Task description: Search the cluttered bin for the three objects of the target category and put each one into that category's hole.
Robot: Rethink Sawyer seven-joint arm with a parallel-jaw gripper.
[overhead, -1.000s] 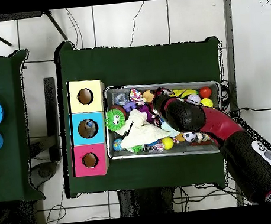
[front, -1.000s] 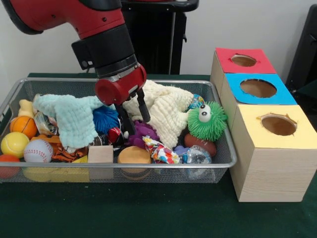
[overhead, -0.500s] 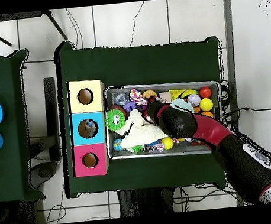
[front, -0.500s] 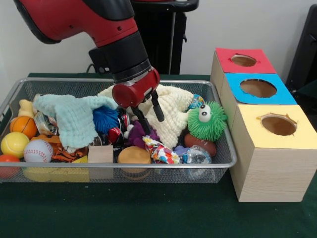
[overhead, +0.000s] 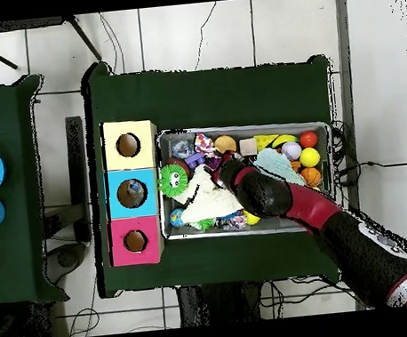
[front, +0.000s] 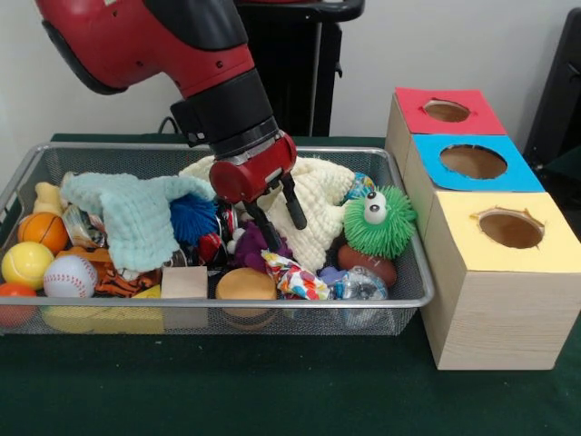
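Note:
The wire mesh bin (front: 227, 304) holds a heap of toys and cloths; it also shows in the overhead view (overhead: 239, 128). One clear shiny packet (front: 359, 285) lies at the bin's front right corner, below the green puffer toy (front: 379, 221). A second packet with blue and red print (front: 361, 187) pokes out behind the puffer. A crinkly packet (front: 80, 227) lies at the left under the mint cloth. My gripper (front: 285, 232) is open and empty, low over the purple toy (front: 259, 243) and the cream cloth (front: 318, 195). It also shows in the overhead view (overhead: 225, 167).
Three wooden boxes stand right of the bin, with red (front: 448, 111), blue (front: 473, 162) and yellow (front: 510, 229) holed tops. Something pale shows inside the blue hole (overhead: 131, 193). A confetti-patterned bundle (front: 292, 277), a mint cloth (front: 136, 213), balls and a wooden block (front: 184, 282) fill the bin.
My gripper has moved right in the front view, from beside the blue spiky ball to over the purple toy and cream cloth. It stays open and empty.

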